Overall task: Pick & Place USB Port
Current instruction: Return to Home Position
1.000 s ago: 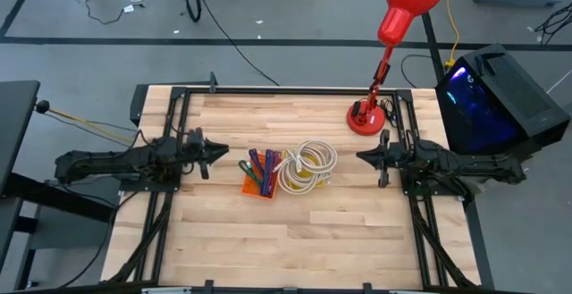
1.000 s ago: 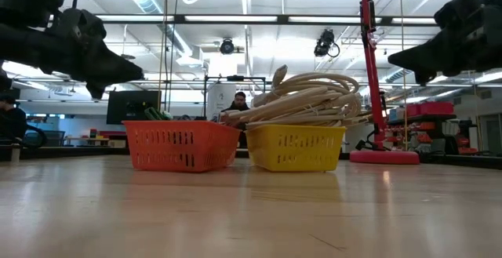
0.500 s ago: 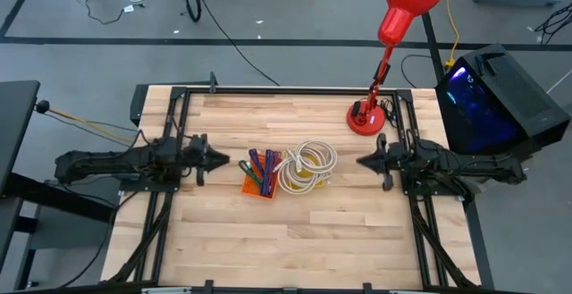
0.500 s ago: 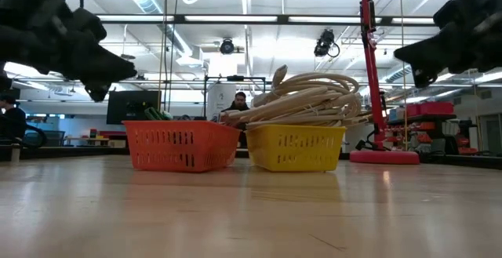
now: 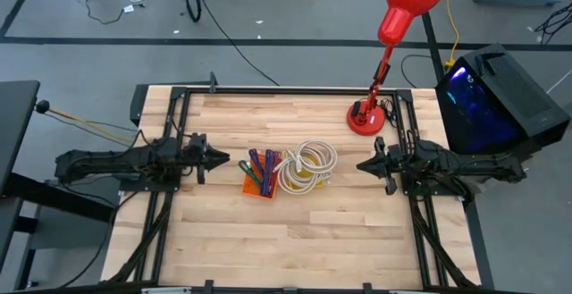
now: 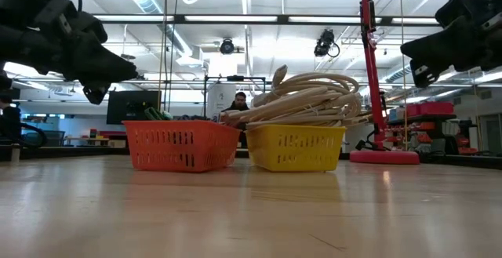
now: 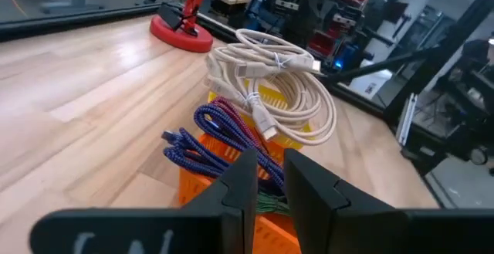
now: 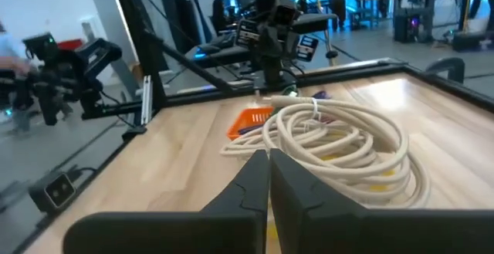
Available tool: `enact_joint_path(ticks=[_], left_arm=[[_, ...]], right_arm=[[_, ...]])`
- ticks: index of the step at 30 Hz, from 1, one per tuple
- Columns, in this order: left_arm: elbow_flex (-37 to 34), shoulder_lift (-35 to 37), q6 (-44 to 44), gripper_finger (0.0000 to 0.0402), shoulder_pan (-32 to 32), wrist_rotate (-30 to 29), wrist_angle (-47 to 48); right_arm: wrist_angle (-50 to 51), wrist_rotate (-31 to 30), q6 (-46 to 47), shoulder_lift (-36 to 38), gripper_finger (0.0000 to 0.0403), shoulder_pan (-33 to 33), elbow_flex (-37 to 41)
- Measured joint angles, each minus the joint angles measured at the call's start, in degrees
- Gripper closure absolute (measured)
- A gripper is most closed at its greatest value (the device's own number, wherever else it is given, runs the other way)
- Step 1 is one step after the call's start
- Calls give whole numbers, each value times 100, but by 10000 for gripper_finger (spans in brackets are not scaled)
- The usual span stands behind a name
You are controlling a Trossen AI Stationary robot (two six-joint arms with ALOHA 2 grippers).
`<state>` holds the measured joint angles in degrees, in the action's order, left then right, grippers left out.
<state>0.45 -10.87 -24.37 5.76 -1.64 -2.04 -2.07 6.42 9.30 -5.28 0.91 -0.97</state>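
Note:
An orange basket [image 5: 256, 188] holding purple, red and green cables [image 7: 224, 127] stands on the table's middle. A yellow basket [image 6: 296, 147] stands against its right side, piled with a coil of beige cable [image 5: 307, 164]. I cannot make out a USB port apart from these cables. My left gripper [image 5: 225, 161] hovers level just left of the orange basket, pointing at it. A narrow gap shows between its fingers [image 7: 270, 181], with nothing in it. My right gripper [image 5: 360, 164] hovers level right of the coil, shut [image 8: 268, 165] and empty.
A red desk lamp [image 5: 366, 115] stands on its round base at the far right of the table. A black computer case with blue light [image 5: 492, 97] sits beyond the right edge. Bare wood [image 5: 286, 240] lies toward the near edge. A person [image 6: 239, 101] shows far behind the baskets.
Both grippers have swung a little sideways toward the near edge of the table, at about the same height. The baskets and cables have not moved.

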Motion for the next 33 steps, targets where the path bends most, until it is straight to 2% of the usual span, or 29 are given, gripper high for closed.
enact_joint_path(ticks=[11,16,19,23,33], left_arm=[[0,30,-49,333,0,8,-7],[0,720,-49,333,0,5,-5],[-2,1077,-51,333,-2,-18,-112],[-2,1075,-53,333,-75,-53,-434],[-2,1075,-53,333,-317,-7,-391]], right_arm=[[0,2,77,7,385,0,0],[4,2,77,532,385,0,-4],[-294,2,77,525,385,4,11],[-476,-2,77,527,385,-83,-1],[-513,4,75,527,385,-431,0]])
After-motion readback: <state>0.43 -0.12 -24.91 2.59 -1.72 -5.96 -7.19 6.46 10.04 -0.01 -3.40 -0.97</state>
